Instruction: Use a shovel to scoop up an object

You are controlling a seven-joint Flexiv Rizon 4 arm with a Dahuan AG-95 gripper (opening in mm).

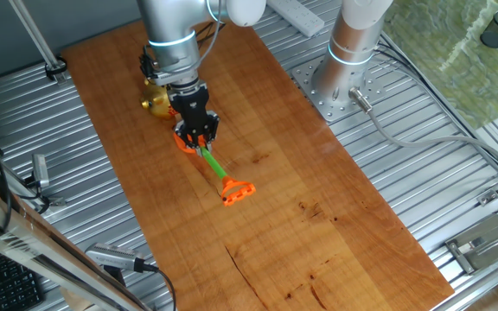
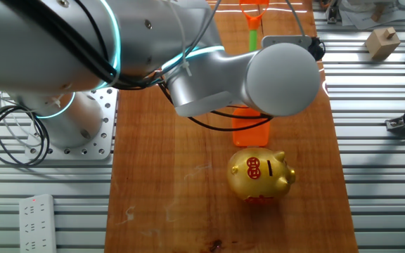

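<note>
The shovel point(image 1: 215, 164), a long plastic toy with an orange scoop blade, thin green shaft and orange D-shaped loop end, is held a little above the wooden table point(image 1: 318, 199). From one fixed view I see its loop end pointing toward the near middle of the board, and its blade end under the arm. The black two-finger hand point(image 1: 201, 138) is down on the shaft just beside the blade, its fingers point(image 1: 207, 130) drawn close around the green shaft; I judge it clamped on the shovel. From the other fixed view the arm's grey body hides the hand, and only part of the orange blade point(image 2: 250, 126), part of the green shaft and the far loop end show. A shiny gold piggy bank with red marks point(image 2: 260, 174) stands on the table near the blade. The small grey-tan block sits off the board on the metal slats.
</note>
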